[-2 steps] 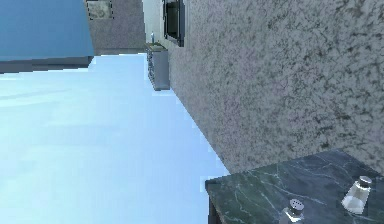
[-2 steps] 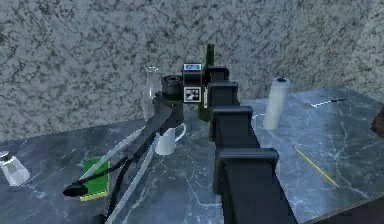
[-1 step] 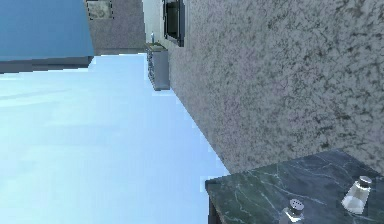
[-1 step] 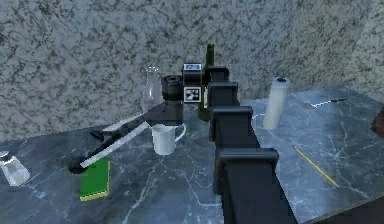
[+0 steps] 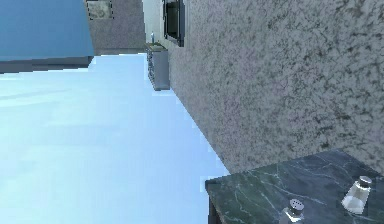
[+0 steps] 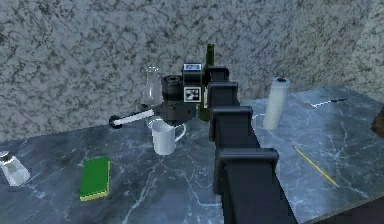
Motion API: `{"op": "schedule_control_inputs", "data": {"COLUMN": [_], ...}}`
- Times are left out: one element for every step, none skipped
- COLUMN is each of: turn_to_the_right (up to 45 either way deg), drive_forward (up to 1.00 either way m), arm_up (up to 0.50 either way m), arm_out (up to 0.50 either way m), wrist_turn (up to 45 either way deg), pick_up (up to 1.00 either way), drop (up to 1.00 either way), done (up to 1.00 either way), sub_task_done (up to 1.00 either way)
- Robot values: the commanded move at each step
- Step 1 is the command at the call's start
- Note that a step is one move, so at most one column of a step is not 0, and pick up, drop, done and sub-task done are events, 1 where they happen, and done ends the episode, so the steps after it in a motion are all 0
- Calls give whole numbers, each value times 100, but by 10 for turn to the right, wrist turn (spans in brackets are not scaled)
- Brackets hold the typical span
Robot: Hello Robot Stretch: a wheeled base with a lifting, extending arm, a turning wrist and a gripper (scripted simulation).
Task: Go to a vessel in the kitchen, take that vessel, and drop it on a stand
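Gripper [image 6: 128, 119] near mug [image 6: 167, 136] on counter [image 6: 150, 195]; can't tell if holding anything. Centre on mug body, go slow, mind bottle [image 6: 209, 68] just behind gripper.

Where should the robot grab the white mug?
Probably the rim and wall of the white mug, coming down from above. It stands upright on the counter with its mouth facing up, and its thin handle sticks out toward the arm side view's right, harder to catch.
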Motion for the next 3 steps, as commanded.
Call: {"op": "schedule_control_inputs", "data": {"turn_to_the_right": [0, 0, 0], "drive_forward": [0, 0, 0], "arm_up": [0, -16, 0], "arm_out": [0, 0, 0], "wrist_turn": [150, 0, 0], "pick_up": [0, 0, 100], "drop": [0, 0, 0], "done": [0, 0, 0], "sub_task_done": [0, 0, 0]}}
